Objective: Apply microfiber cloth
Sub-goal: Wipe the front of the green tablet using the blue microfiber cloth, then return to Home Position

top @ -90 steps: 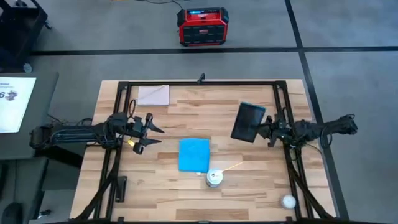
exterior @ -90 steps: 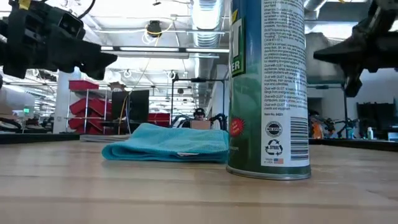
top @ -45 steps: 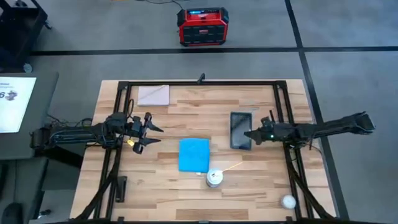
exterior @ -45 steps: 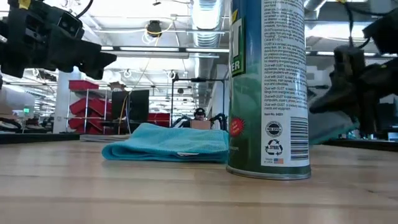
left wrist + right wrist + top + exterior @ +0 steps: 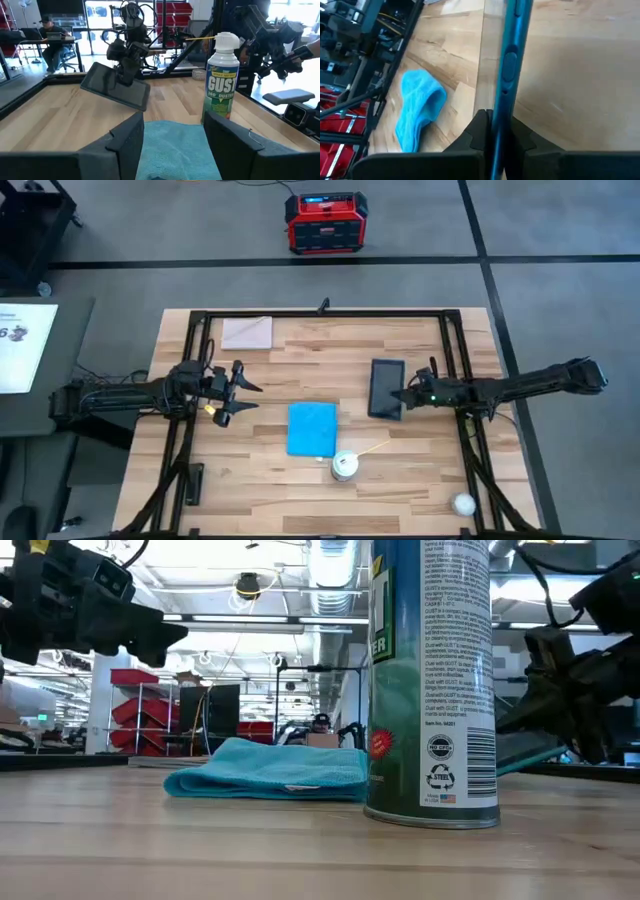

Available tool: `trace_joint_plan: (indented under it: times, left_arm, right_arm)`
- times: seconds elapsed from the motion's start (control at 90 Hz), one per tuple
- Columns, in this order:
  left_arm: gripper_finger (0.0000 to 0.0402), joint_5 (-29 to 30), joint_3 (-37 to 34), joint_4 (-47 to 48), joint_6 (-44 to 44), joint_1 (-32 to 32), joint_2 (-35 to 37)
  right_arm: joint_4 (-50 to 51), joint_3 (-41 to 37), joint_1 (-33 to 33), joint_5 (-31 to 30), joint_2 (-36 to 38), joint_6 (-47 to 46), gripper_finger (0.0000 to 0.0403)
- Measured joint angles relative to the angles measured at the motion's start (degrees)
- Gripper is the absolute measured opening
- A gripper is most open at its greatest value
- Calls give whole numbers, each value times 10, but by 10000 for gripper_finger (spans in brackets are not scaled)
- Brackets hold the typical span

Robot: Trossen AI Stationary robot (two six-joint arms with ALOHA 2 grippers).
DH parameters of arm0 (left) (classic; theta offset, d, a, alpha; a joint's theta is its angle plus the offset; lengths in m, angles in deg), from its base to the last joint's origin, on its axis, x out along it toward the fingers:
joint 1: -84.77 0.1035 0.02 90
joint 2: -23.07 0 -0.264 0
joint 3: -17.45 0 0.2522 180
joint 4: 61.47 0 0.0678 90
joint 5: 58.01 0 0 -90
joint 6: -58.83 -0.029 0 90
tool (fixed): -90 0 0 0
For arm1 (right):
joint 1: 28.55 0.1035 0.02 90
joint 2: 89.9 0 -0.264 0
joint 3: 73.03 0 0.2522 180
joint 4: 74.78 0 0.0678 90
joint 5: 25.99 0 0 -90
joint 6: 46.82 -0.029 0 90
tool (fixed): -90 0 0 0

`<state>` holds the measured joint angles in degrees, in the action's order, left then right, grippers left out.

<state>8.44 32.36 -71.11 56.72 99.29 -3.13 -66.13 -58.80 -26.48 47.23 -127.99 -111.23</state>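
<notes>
The sky-blue microfiber cloth (image 5: 312, 428) lies folded on the wooden table near its middle, also seen in the low view (image 5: 270, 772). Nothing touches it. My left gripper (image 5: 243, 395) hovers open to the left of the cloth, its fingers pointing at it. The dark teal tablet (image 5: 386, 388) sits to the right of the cloth, with my right gripper (image 5: 406, 393) shut on it. A green dust-spray can (image 5: 344, 465) stands upright just near of the cloth. My right gripper pinches the tablet's right long edge (image 5: 503, 107), one finger on each flat face, about mid-length. The fingers (image 5: 479, 134) come nearly level from the table's right. The tablet is tilted, its held edge raised and its left long edge (image 5: 131, 102) down at the table or just above it.
A pale beige square sheet (image 5: 247, 332) lies at the far left of the table. A white ball (image 5: 462, 503) rests at the near right corner. A black frame (image 5: 320, 313) runs around the table. A red box (image 5: 324, 222) stands on the floor beyond.
My right gripper has gone down and toward the table's left with the tablet. The tablet was held high and nearly flat. It has tipped steeper and now sits low at the table, right of the cloth.
</notes>
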Motion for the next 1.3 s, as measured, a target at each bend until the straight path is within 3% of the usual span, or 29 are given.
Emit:
trace_joint_plan:
  times: [0.089,0.456,0.611,0.956,1.1,1.3]
  left_arm:
    - [187,0,0,0,1,0,0]
    - [187,0,0,-3,11,0,0]
    - [187,0,0,-3,10,0,0]
    - [187,-1,0,-4,6,0,15]
    - [187,-10,0,13,-4,0,62]
    - [187,-12,0,109,12,0,158]
  right_arm:
    - [7,-1,0,-2,-5,3,32]
    - [24,-2,0,-9,-28,14,205]
    - [16,-2,0,-11,-46,3,255]
    - [-16,2,0,-42,-62,45,265]
    - [-81,5,0,-42,-61,99,265]
    - [-144,5,10,-45,-61,177,246]
